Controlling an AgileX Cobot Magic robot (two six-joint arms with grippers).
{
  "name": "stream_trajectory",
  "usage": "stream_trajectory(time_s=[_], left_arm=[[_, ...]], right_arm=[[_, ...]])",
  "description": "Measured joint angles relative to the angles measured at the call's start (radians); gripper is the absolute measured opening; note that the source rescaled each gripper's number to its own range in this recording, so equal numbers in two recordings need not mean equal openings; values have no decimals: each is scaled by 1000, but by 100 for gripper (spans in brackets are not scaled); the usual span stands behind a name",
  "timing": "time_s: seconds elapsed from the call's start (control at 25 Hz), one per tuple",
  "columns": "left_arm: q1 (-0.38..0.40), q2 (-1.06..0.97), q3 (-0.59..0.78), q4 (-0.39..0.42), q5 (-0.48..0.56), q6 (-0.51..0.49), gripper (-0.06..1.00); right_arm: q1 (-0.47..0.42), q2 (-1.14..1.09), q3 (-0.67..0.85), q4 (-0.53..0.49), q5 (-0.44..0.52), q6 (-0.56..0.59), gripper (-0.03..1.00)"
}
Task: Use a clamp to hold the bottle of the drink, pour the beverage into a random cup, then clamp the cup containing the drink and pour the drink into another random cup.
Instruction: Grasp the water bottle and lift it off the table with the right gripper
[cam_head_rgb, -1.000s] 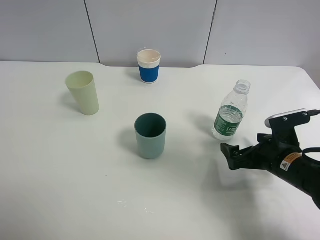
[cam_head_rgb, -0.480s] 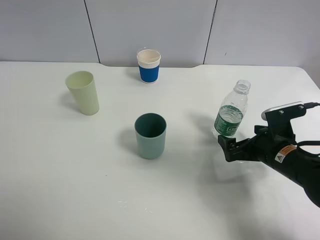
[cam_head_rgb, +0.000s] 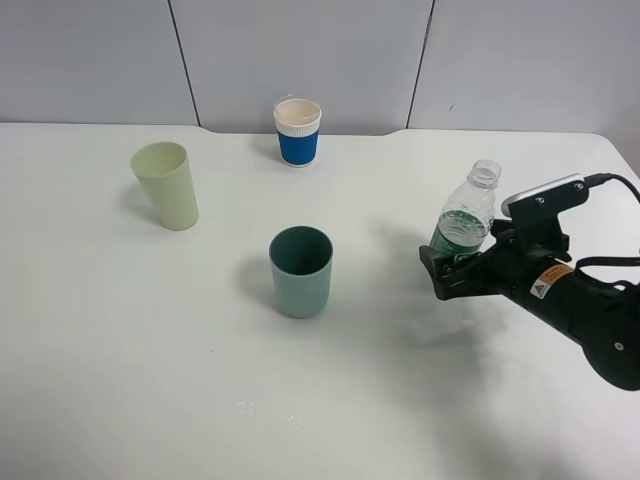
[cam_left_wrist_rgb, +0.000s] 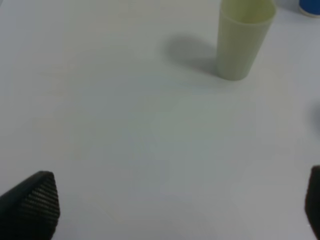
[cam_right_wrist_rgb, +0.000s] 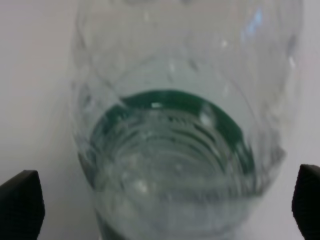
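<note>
The clear bottle (cam_head_rgb: 468, 220) with a dark green label stands uncapped on the white table (cam_head_rgb: 150, 350), right of centre. My right gripper (cam_head_rgb: 450, 268) is at its lower part, open. In the right wrist view the bottle (cam_right_wrist_rgb: 170, 125) fills the picture, clear water showing inside, and a black fingertip (cam_right_wrist_rgb: 20, 205) stands on each side, apart from it. The teal cup (cam_head_rgb: 300, 271) stands upright mid-table, left of the bottle. At the far left is the pale yellow-green cup (cam_head_rgb: 166, 185), upright. My left gripper (cam_left_wrist_rgb: 170, 205) hangs open over bare table, short of that yellow-green cup (cam_left_wrist_rgb: 244, 42).
A blue paper cup (cam_head_rgb: 297, 132) with a white rim stands at the back centre, near the grey wall panels (cam_head_rgb: 300, 50). The right arm's black cable (cam_head_rgb: 615, 182) loops above the wrist. The table's right edge lies close behind the arm.
My right gripper has moved up and to the left, from the table in front of the bottle to its lower part. Cups and bottle have stayed put.
</note>
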Motion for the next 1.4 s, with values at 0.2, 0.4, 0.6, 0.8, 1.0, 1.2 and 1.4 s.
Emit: stream_trajectory(time_s=[0.2,0.4,0.6,0.8,1.0,1.2,1.4], left_arm=[[0,0,0,0,0,0,100],[0,0,0,0,0,0,100],[0,0,0,0,0,5,100],[0,0,0,0,0,0,100],[0,0,0,0,0,0,100],[0,0,0,0,0,0,100],[0,0,0,0,0,5,100]], right_arm=[[0,0,-33,-6,0,-26,100],[0,0,-38,-7,-1,-26,100],[0,13,-38,-7,-1,-29,96],[0,13,-38,-7,-1,-27,0],[0,14,-38,-7,-2,-27,1],[0,14,-38,-7,-2,-27,1],[0,12,-38,-7,-1,-24,1]])
